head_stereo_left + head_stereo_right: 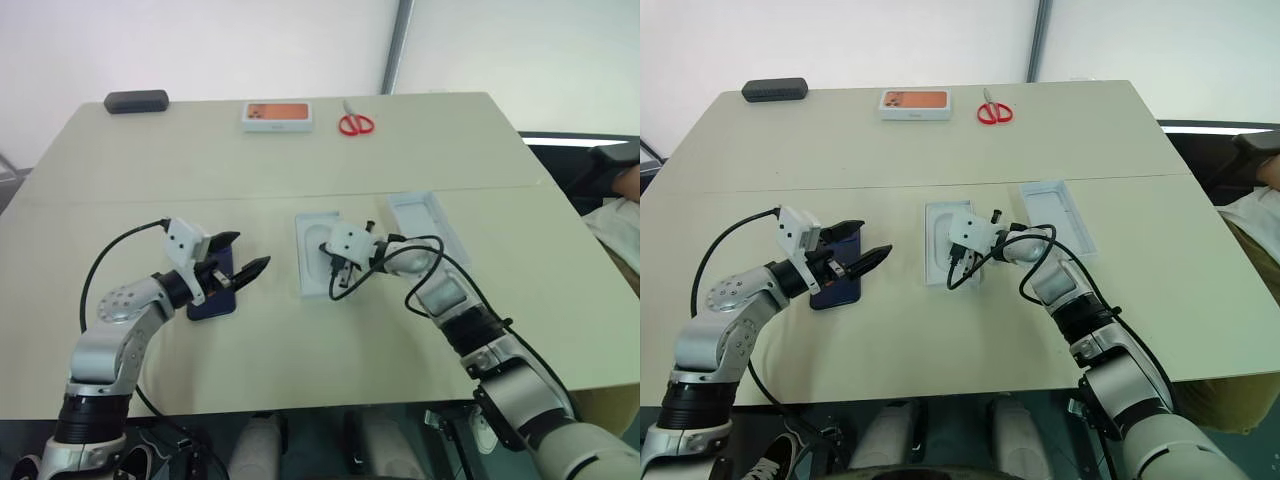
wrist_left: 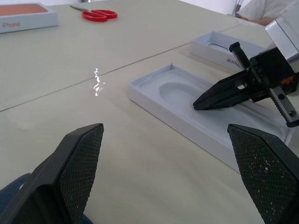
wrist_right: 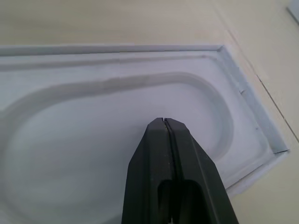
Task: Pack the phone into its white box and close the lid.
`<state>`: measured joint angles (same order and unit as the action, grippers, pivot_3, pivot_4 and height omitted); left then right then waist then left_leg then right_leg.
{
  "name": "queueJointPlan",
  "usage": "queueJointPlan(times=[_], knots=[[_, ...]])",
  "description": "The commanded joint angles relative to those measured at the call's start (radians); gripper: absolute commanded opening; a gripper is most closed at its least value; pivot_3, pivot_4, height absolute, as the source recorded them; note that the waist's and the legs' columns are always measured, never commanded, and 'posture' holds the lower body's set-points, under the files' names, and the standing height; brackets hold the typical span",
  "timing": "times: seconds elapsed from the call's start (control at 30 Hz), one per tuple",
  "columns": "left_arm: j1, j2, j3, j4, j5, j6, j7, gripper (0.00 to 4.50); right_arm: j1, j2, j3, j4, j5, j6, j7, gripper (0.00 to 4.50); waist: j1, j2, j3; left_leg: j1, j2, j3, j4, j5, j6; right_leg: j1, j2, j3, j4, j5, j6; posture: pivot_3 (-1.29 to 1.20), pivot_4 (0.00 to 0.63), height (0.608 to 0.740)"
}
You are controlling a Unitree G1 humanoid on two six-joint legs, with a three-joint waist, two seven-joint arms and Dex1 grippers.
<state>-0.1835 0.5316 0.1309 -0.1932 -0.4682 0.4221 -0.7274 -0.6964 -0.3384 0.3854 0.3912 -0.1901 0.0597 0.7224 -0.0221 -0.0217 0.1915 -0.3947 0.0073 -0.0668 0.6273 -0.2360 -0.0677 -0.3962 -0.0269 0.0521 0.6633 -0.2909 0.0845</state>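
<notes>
The dark navy phone [image 1: 212, 302] lies flat on the table at the left. My left gripper [image 1: 245, 252] hovers open just over its far end, with nothing between the fingers. The white box [image 1: 303, 250] sits mid-table with a white insert [image 2: 180, 95] with a rounded recess lying in it. My right gripper [image 1: 335, 293] is shut and empty, its tips pointing down into that recess [image 3: 93, 140]; I cannot tell whether they touch it. To the right of the box the lid [image 1: 440, 235] lies upside down, with grey lettering on its side wall.
Along the table's far edge lie a black oblong case [image 1: 136, 101], an orange-topped white box [image 1: 278, 115] and red scissors [image 1: 355, 123]. A seam [image 1: 150, 199] crosses the tabletop. A person's arm [image 1: 625, 185] shows past the right edge. Cables loop from both wrists.
</notes>
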Motion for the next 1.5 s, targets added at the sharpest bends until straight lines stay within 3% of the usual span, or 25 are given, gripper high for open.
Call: queueJointPlan(times=[0.03,0.3,0.43,0.63,1.07,1.5], knots=[[0.013,0.012,0.007,-0.035,-0.006,0.003,-0.006,4.5,-0.012,0.025,-0.031,-0.064,0.045,0.031,0.027,0.01,-0.001,0.0,0.0,0.0,0.0,0.0,0.0,0.0,0.0,0.0,0.0,0.0,0.0,0.0,0.0,0.0,0.15,0.74],[0.018,0.041,0.093,-0.033,-0.096,0.153,0.029,4.5,-0.025,0.066,-0.128,-0.116,0.145,0.083,0.017,0.01,-0.001,0.0,0.0,0.0,0.001,0.0,0.0,0.0,0.0,0.0,0.0,0.0,0.0,0.0,0.0,0.0,0.15,0.74],[0.01,0.108,0.24,0.019,-0.278,0.383,0.032,4.5,-0.022,0.101,-0.156,-0.208,0.211,0.148,0.03,0.01,-0.018,0.0,0.0,0.0,0.002,-0.001,-0.001,0.0,0.0,-0.001,0.0,0.0,0.001,0.0,0.0,0.0,0.15,0.74],[-0.053,0.155,0.396,0.17,-0.374,0.543,0.118,4.5,-0.039,0.162,-0.069,-0.236,0.175,0.183,0.03,0.01,-0.025,0.0,0.0,0.001,0.002,-0.001,0.0,0.0,0.0,-0.001,0.001,-0.001,0.001,0.0,0.0,0.0,0.15,0.74],[0.04,0.167,0.38,0.178,-0.32,0.578,0.189,4.5,-0.179,0.405,0.157,0.093,0.008,0.094,-0.014,0.01,-0.023,0.0,0.0,0.0,0.002,-0.004,-0.002,0.0,0.0,-0.002,-0.002,0.0,0.001,0.001,-0.001,0.0,0.15,0.74],[0.026,0.084,0.405,0.159,-0.406,0.803,0.324,4.5,-0.216,0.426,0.189,0.21,-0.095,0.056,-0.022,0.01,-0.024,0.0,0.0,0.003,0.002,-0.006,-0.004,0.001,-0.002,-0.001,-0.002,0.0,0.002,0.001,-0.002,0.0,0.15,0.74]])
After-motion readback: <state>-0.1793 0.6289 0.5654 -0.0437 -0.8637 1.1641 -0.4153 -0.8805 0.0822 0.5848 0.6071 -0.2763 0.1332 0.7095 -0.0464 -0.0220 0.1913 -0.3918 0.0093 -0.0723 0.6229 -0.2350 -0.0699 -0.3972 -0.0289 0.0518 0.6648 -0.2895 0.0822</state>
